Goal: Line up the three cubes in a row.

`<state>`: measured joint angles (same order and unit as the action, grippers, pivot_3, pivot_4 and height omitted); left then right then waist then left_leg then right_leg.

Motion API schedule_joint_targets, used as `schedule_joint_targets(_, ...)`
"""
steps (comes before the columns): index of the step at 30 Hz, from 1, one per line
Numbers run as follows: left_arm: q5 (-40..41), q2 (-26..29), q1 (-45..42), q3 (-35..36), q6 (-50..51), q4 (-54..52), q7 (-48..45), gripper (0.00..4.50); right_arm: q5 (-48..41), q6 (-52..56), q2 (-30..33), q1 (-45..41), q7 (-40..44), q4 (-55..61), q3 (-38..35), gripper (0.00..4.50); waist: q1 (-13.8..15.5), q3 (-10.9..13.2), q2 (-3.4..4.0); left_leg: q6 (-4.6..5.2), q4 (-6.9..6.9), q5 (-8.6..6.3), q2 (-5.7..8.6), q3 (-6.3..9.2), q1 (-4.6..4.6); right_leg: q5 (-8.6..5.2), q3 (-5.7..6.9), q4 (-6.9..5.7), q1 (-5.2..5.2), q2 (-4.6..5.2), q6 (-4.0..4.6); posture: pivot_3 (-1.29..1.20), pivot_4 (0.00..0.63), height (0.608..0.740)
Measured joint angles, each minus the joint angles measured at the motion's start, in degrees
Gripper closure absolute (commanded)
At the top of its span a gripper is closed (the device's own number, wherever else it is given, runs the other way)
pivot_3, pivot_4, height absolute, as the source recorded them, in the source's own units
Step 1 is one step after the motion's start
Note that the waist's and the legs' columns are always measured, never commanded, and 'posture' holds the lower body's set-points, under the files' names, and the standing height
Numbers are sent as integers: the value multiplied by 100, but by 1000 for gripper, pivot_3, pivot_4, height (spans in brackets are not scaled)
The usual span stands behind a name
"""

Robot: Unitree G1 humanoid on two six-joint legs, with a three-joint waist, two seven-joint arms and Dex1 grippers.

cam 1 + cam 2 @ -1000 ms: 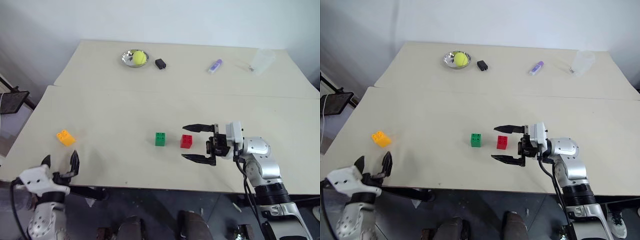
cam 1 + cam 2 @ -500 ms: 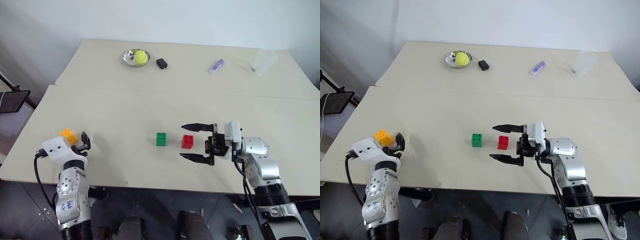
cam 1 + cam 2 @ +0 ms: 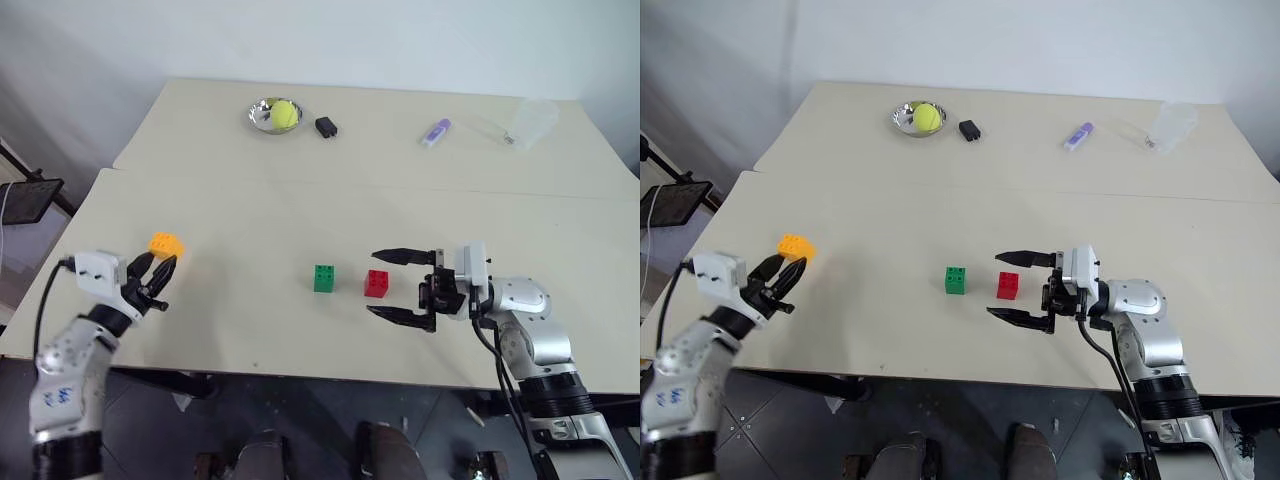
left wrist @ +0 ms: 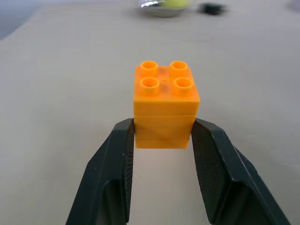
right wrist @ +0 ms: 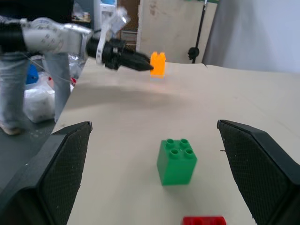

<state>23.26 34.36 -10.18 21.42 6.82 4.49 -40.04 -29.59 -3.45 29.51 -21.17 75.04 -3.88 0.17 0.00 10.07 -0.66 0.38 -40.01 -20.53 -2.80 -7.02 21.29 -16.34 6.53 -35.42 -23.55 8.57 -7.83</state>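
left gripper (image 3: 160, 272) clenched on orange brick (image 3: 166, 244) | my row, green brick (image 3: 323, 278) and red brick (image 3: 377, 283), lies frame-right | right gripper (image 3: 402, 285) released

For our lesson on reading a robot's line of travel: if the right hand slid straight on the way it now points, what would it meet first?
The right hand is open and points across the table towards the red cube, which lies just ahead of its fingertips. It would probably meet that first, with the green cube beyond; depth is uncertain.
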Motion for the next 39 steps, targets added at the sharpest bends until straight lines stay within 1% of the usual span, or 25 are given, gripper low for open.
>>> schedule_joint_targets(1,4,208,-231,-252,-184,225,-603,3048,1,5,30,40,-24,17,-30,0,9,1,1,0,-1,0,1,-4,5,0,12,-3,0,0,0,0,150,740)
schedule_joint_targets(2,-67,439,-576,-650,-481,563,-1404,3048,2,8,76,89,-64,56,-75,0,13,1,2,-2,-1,1,1,-33,7,0,24,-3,0,-1,0,0,150,740)
schedule_joint_targets(4,-424,743,-1252,-1389,-1055,1275,-2583,3048,9,18,146,163,-127,138,-115,0,5,0,7,-6,4,0,0,-46,6,-1,34,0,-4,-4,2,0,150,740)
schedule_joint_targets(6,-771,562,-2198,-1935,-1615,2581,-3480,3048,10,32,245,400,-222,280,-250,0,2,-2,19,-5,8,0,0,-56,6,-2,35,3,-5,-6,2,0,150,740)
schedule_joint_targets(8,-913,350,-2722,-2196,-1994,3463,-3997,3048,7,92,330,591,-306,420,-330,0,-26,-2,18,-5,10,-1,0,-64,6,-1,36,1,-12,-6,0,0,150,740)
schedule_joint_targets(10,-1053,169,-3131,-2337,-2402,4199,-4336,3048,6,124,403,782,-396,582,-438,0,-73,3,10,-5,20,-1,-1,-72,7,0,38,6,-16,-6,-2,0,150,740)
schedule_joint_targets(13,-1264,51,-3628,-2436,-2880,5031,-4589,3048,-14,206,470,1099,-581,897,-605,0,-111,5,7,-5,26,-1,-1,-71,6,1,41,9,-15,-5,-5,0,150,740)
schedule_joint_targets(16,-1434,0,-3901,-2480,-3230,5547,-4594,3048,-20,299,507,1443,-740,1245,-706,0,-113,5,6,-4,20,-2,-1,-68,5,2,41,13,-11,-5,-6,0,150,740)
schedule_joint_targets(20,-1471,-6,-4012,-2470,-3458,5889,-4595,3048,-22,356,525,1514,-877,1414,-750,0,-143,5,6,2,4,-1,-2,-68,-1,3,35,8,0,-3,-5,0,150,740)
schedule_joint_targets(22,-1471,0,-4020,-2468,-3557,5937,-4598,3048,-24,361,525,1536,-904,1459,-750,0,-149,5,6,2,3,-1,-3,-68,-4,3,33,1,0,-2,-5,0,150,740)
schedule_joint_targets(24,-1471,7,-4024,-2471,-3532,5933,-4599,2317,-39,377,528,1535,-901,1459,-750,0,-150,5,6,2,3,-1,-3,-68,-5,3,32,-2,0,-2,-4,0,150,740)
schedule_joint_targets(27,-1465,99,-3997,-2447,-3290,5876,-4599,1399,-88,469,632,1492,-802,1442,-741,0,-153,7,4,2,3,-1,-4,-68,1,3,32,-3,-7,-2,-4,0,150,740)
schedule_joint_targets(29,-1326,256,-3913,-2302,-3191,5519,-4599,749,-139,559,818,1328,-659,1366,-744,0,-159,10,-1,3,2,-2,-5,-68,4,3,32,-3,-11,-2,-4,0,150,740)
schedule_joint_targets(30,-1214,359,-3848,-2212,-3098,5244,-4599,505,-157,636,954,1213,-564,1311,-749,0,-161,11,-2,3,2,-2,-5,-68,4,3,31,-4,-11,-1,-4,0,150,740)
schedule_joint_targets(32,-1018,670,-3639,-2076,-2795,4580,-4599,505,-215,826,1288,922,-339,1209,-747,0,-163,11,0,4,4,-2,-7,-66,3,3,32,-4,-12,-1,-4,0,150,740)
schedule_joint_targets(35,-680,1260,-2989,-1872,-1902,3298,-4594,505,-240,1369,1938,163,74,934,-620,0,-198,18,11,4,4,-3,-10,-66,0,3,22,-10,-17,-1,-4,0,150,740)
schedule_joint_targets(36,-642,1375,-2817,-1809,-1748,3020,-4590,505,-221,1446,2082,-11,206,850,-582,0,-178,20,14,3,4,-3,-11,-68,-1,3,25,-11,-16,-2,-4,0,150,740)
schedule_joint_targets(37,-633,1509,-2624,-1765,-1665,2759,-4583,505,-180,1490,2189,-176,351,753,-525,0,-170,20,14,2,4,-3,-14,-67,-2,2,30,-12,-15,-3,-3,0,150,740)
schedule_joint_targets(39,-632,1584,-2370,-1714,-1576,2457,-4537,505,-107,1513,2204,-310,487,590,-411,0,-127,20,14,2,2,-3,-13,-64,0,2,34,-11,-13,-2,-3,0,150,740)
